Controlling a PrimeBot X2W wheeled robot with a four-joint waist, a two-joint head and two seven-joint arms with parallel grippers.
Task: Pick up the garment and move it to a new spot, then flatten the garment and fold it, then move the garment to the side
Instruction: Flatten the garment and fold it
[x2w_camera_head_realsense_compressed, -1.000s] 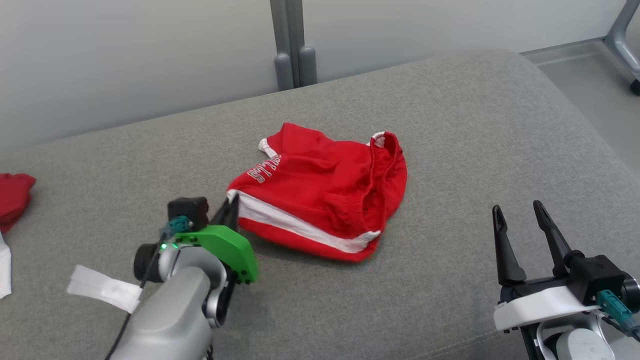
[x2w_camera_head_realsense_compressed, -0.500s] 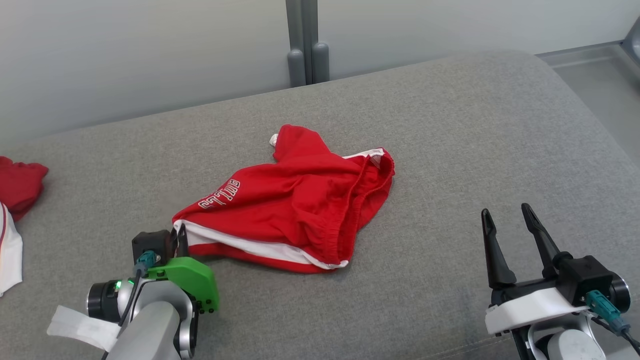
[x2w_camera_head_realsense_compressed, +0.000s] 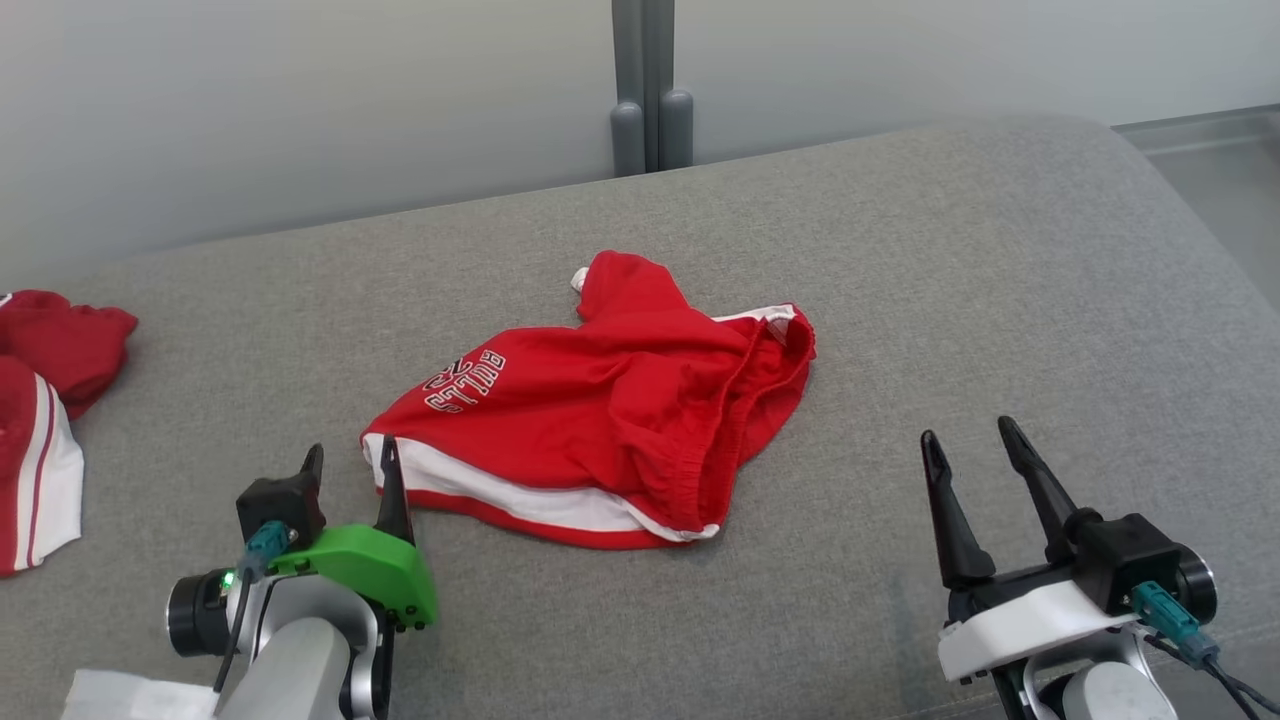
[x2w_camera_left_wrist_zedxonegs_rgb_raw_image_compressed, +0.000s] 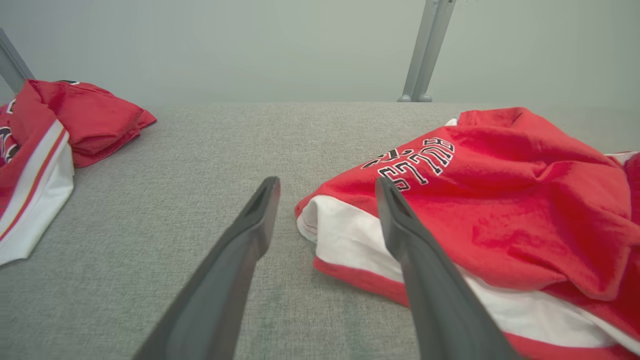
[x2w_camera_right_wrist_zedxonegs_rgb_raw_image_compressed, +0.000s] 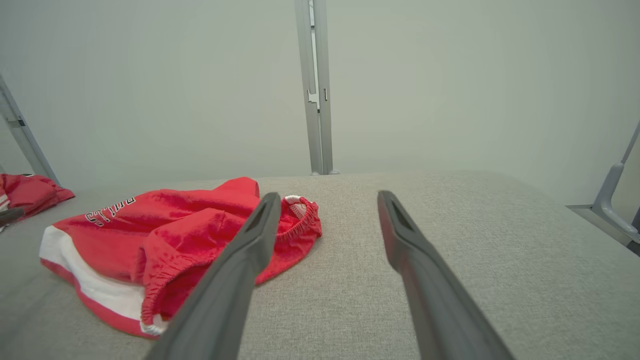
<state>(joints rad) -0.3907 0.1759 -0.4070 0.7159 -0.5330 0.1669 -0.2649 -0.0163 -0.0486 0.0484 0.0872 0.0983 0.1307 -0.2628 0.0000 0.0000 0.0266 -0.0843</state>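
The garment (x2w_camera_head_realsense_compressed: 600, 420) is a pair of red shorts with a white hem band and white lettering, lying crumpled in the middle of the grey cushion (x2w_camera_head_realsense_compressed: 900, 300). My left gripper (x2w_camera_head_realsense_compressed: 350, 460) stands open at the garment's near left corner, its right finger touching or just over the white hem. In the left wrist view the garment (x2w_camera_left_wrist_zedxonegs_rgb_raw_image_compressed: 475, 200) lies to the right, and the hem corner sits loose between the spread fingers of the left gripper (x2w_camera_left_wrist_zedxonegs_rgb_raw_image_compressed: 325, 185). My right gripper (x2w_camera_head_realsense_compressed: 965, 440) is open and empty, to the right of the garment (x2w_camera_right_wrist_zedxonegs_rgb_raw_image_compressed: 165, 235).
Other red and white garments (x2w_camera_head_realsense_compressed: 40, 420) lie piled at the cushion's left edge, also in the left wrist view (x2w_camera_left_wrist_zedxonegs_rgb_raw_image_compressed: 45, 130). A grey post (x2w_camera_head_realsense_compressed: 650, 90) stands against the pale wall behind. The cushion rounds off at the far right, floor beyond.
My left gripper dragged the garment's hem corner toward me and to the left, then opened and let it go. The head camera has turned left. The right gripper stayed open.
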